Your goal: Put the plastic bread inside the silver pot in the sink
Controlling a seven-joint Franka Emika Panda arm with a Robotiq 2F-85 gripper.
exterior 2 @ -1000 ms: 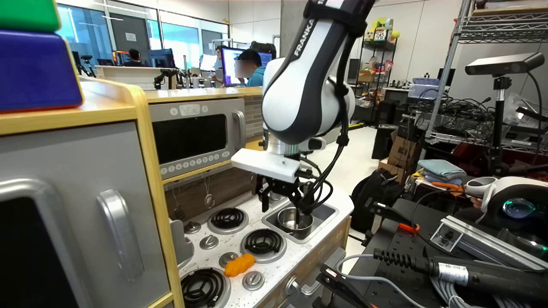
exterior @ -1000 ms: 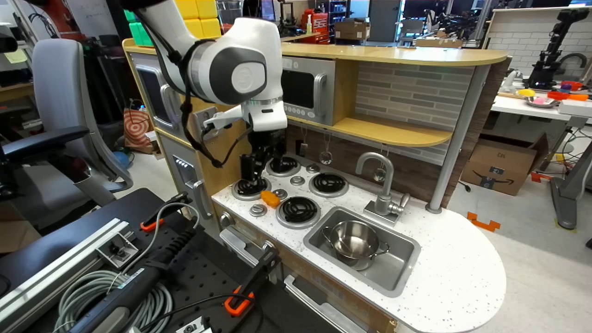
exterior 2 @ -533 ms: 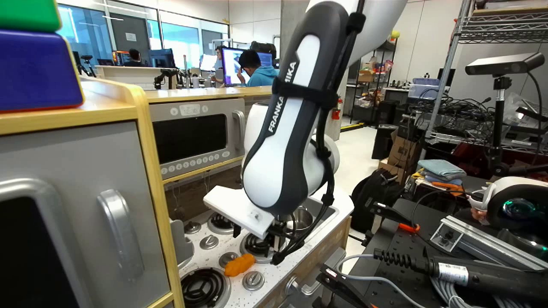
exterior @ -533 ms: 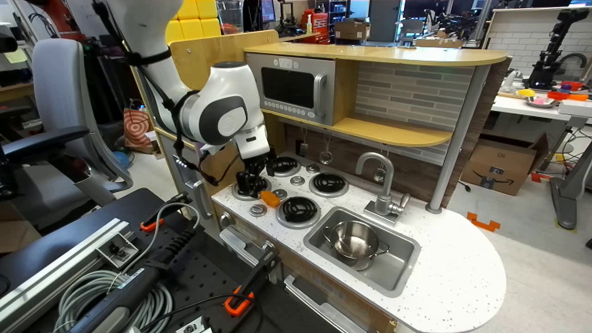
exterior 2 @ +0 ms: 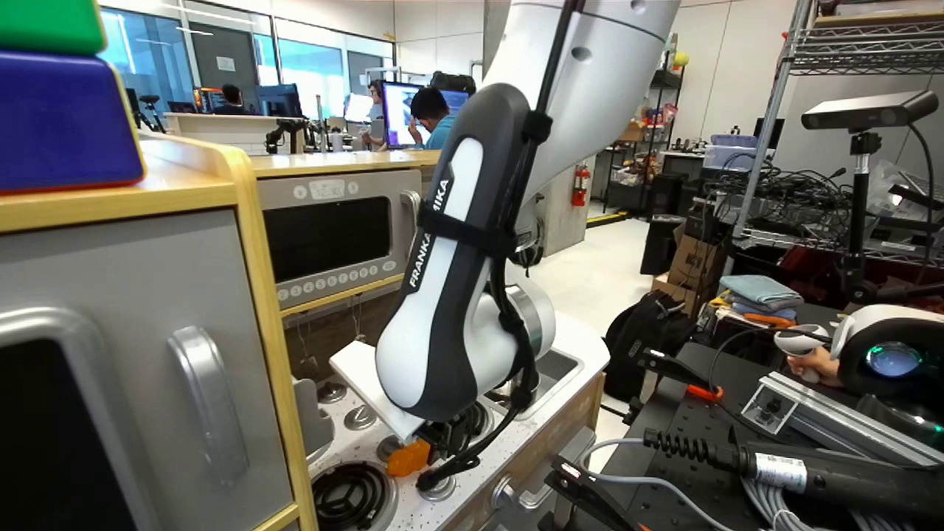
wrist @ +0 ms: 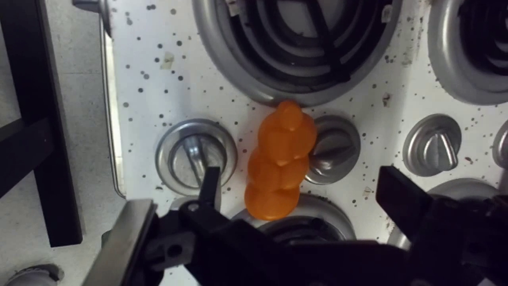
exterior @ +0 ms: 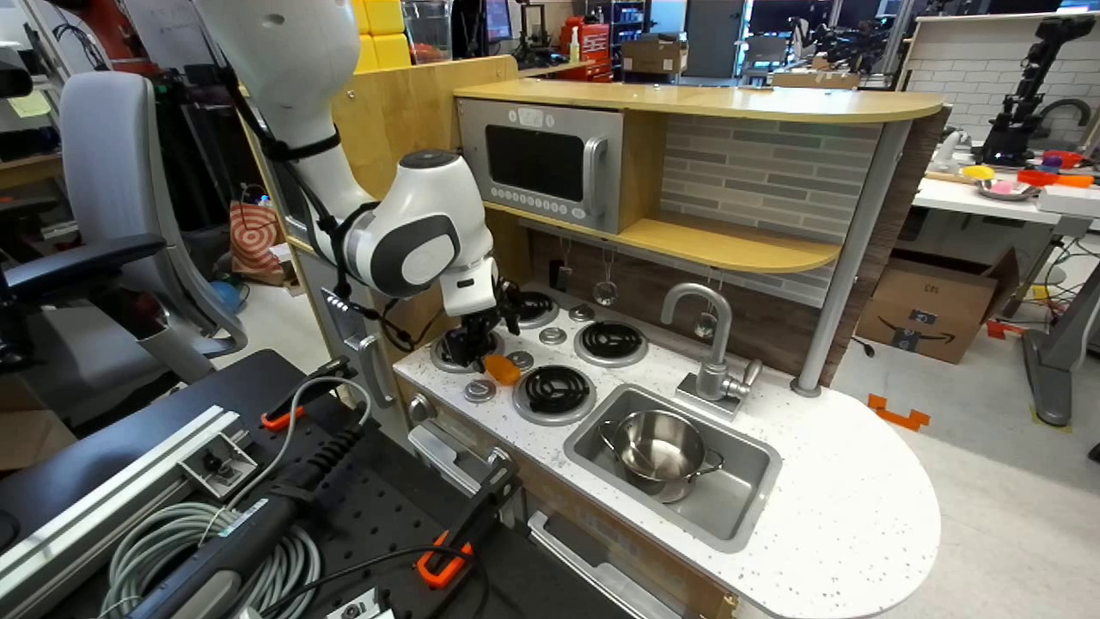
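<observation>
Orange plastic bread [wrist: 278, 163] lies on the counter [wrist: 182, 99] between two knobs [wrist: 333, 151], tool [wrist: 300, 184] spread wide with nothing held; bread is probably light, fairly stiff, maybe slick, so best pinched across its middle, square to its length.

1. Plastic bread [wrist: 279, 167]: one, orange, lobed.
2. Gripper [wrist: 300, 180]: black, spread wide, bread showing in the gap.
3. Counter [wrist: 152, 77]: white, dark-speckled.
4. Upper burner [wrist: 297, 45]: black coil, metal rim at bread's narrow tip.
5. Lower burner [wrist: 330, 213]: partly hidden by bread and gripper.
6. Left knob [wrist: 196, 159]: metal, beside bread.
7. Half-hidden knob [wrist: 336, 149]: metal, bread overlapping it.
</observation>
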